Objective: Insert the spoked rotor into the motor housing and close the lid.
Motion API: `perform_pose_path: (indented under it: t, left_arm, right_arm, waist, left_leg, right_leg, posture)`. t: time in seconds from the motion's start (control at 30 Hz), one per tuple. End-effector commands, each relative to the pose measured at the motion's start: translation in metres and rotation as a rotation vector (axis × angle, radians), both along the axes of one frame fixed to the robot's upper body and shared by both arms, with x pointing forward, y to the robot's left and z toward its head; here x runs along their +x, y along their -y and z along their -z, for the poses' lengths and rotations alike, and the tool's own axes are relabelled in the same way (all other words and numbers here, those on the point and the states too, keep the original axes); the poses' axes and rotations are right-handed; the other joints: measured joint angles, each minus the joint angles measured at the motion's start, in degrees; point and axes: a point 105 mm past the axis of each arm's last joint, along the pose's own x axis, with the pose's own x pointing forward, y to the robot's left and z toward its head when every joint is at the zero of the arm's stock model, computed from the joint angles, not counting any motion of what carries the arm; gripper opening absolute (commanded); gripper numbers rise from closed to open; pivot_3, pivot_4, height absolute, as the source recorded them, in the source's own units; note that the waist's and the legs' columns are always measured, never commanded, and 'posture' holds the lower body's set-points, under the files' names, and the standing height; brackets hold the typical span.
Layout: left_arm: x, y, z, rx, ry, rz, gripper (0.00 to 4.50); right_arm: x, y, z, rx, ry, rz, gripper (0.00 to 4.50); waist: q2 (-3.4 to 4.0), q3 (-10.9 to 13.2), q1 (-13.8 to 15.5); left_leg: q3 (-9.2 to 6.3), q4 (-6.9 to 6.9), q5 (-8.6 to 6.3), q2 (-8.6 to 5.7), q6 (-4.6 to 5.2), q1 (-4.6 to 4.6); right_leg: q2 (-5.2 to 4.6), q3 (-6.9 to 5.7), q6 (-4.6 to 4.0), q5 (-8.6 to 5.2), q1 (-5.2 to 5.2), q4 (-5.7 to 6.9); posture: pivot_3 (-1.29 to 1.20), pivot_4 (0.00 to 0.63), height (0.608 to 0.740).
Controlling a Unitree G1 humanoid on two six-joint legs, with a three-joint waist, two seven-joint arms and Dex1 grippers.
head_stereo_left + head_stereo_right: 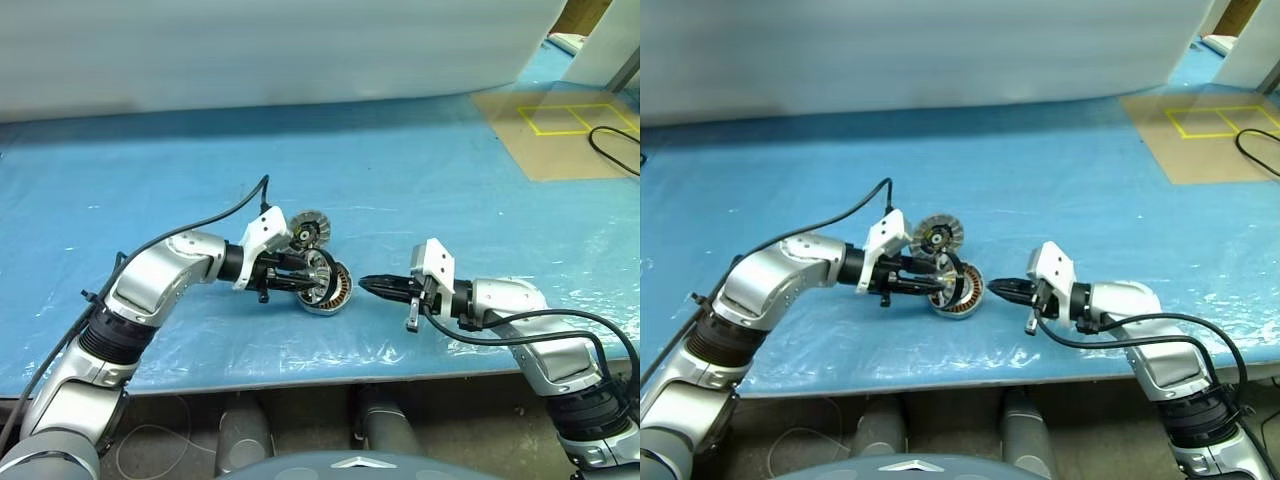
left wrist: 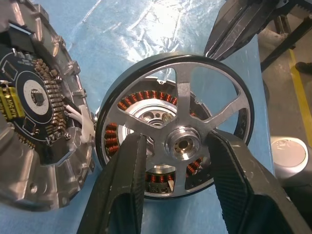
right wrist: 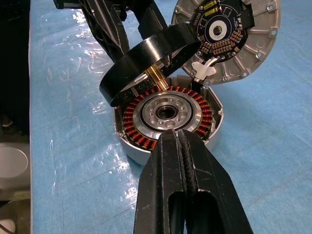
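While your left gripper (image 2: pixel 178 161) clamps the spoked rotor (image 2: pixel 178 122), it hangs tilted over the motor housing (image 3: pixel 168 119).
Your right gripper (image 3: pixel 178 139), jaws together, stops just short of the housing's rim; lid (image 3: pixel 229 36) open.

Spoked rotor (image 3: pixel 146 61) tilted above open motor housing (image 3: pixel 168 119); lid (image 3: pixel 229 36) upright behind, circuit face showing.

Blue plastic sheet (image 1: pixel 420 190) covers the table; brown board (image 1: pixel 560 135) with yellow tape outline (image 1: pixel 575 118)
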Motion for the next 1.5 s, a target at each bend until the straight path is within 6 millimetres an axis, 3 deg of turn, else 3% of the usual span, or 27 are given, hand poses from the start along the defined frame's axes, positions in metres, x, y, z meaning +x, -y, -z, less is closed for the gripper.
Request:
perform_pose_path:
  t: [0.03, 0.4, 0.67, 0.9, 1.0, 1.1, 1.33, 1.43, 1.5]
  left_arm:
    - [0.000, -0.002, 0.000, 0.034, 0.018, 0.017, 1.70]
    - [0.007, -0.001, 0.000, 0.061, 0.031, 0.019, 1.70]
    - [0.017, -0.003, -0.006, 0.072, 0.078, -0.007, 4.18]
    - [0.017, -0.004, -0.014, 0.054, 0.108, -0.009, 4.18]
    - [0.009, -0.001, -0.023, -0.035, 0.087, -0.008, 4.18]
    - [-0.001, -0.004, -0.029, -0.127, 0.047, -0.028, 3.60]
    - [-0.029, -0.019, -0.021, -0.257, -0.015, -0.063, 1.32]
    - [-0.031, -0.019, -0.013, -0.273, 0.020, -0.080, 0.27]
    - [-0.022, -0.015, -0.011, -0.307, 0.071, -0.127, 0.03]
  right_arm:
    - [0.001, -0.003, -0.008, 0.011, 0.039, -0.011, 0.00]
    - [0.002, -0.004, -0.008, 0.013, 0.043, -0.007, 0.00]
    - [0.002, -0.004, -0.007, 0.009, 0.047, -0.005, 0.00]
    - [0.002, -0.005, -0.006, 0.010, 0.048, -0.008, 0.00]
    - [0.003, -0.004, -0.007, 0.009, 0.048, -0.009, 0.00]
    - [0.004, -0.004, -0.006, 0.008, 0.049, -0.009, 0.00]
    - [0.006, -0.007, -0.012, 0.042, 0.064, -0.015, 0.00]
    - [0.004, -0.008, -0.014, 0.057, 0.057, -0.024, 0.00]
    - [0.003, -0.009, -0.015, 0.068, 0.052, -0.029, 0.00]
  waist:
    - [0.00, 0.00, 0.01]
    - [0.01, 0.00, 0.03]
    - [0.00, 0.00, 0.03]
    - [0.00, 0.00, 0.02]
    - [0.01, 0.00, 0.00]
    - [0.00, 0.00, -0.02]
    - [0.01, 0.00, -0.08]
    - [0.01, 0.00, 0.10]
    - [0.01, 0.00, 0.15]
  left_leg:
    - [0.00, 0.00, 0.00, 0.00, 0.00, 0.00]
    - [0.00, 0.00, 0.00, -0.01, 0.00, 0.00]
    - [-0.01, 0.00, 0.00, -0.01, 0.00, -0.01]
    - [-0.01, 0.00, 0.00, -0.01, -0.01, -0.01]
    - [-0.01, 0.00, 0.00, -0.01, -0.01, -0.02]
    - [-0.01, -0.01, 0.00, 0.00, -0.01, -0.03]
    - [0.00, -0.02, 0.00, 0.01, -0.01, -0.02]
    - [-0.01, -0.02, -0.01, 0.01, 0.01, -0.02]
    - [-0.01, -0.01, -0.01, 0.00, 0.01, -0.01]
  right_leg:
    - [0.00, 0.00, 0.00, 0.00, 0.00, 0.00]
    - [-0.01, 0.00, 0.00, 0.00, 0.02, 0.00]
    - [0.00, 0.00, 0.00, 0.00, 0.02, 0.00]
    - [0.00, 0.00, 0.00, 0.00, 0.02, -0.01]
    - [-0.01, 0.00, 0.00, 0.00, 0.02, -0.01]
    - [0.00, -0.01, 0.00, 0.00, 0.01, -0.02]
    - [0.00, -0.02, 0.00, 0.00, 0.01, -0.04]
    - [-0.02, -0.04, 0.00, 0.00, 0.02, -0.06]
    - [-0.03, -0.03, 0.00, 0.00, 0.03, -0.07]
  posture:
    - [0.00, 0.150, 0.740]
    - [0.00, 0.150, 0.740]
    - [0.00, 0.150, 0.740]
    - [0.00, 0.150, 0.740]
    - [0.00, 0.150, 0.740]
    - [0.00, 0.150, 0.740]
    - [0.00, 0.150, 0.740]
    - [0.00, 0.150, 0.740]
    - [0.00, 0.150, 0.740]
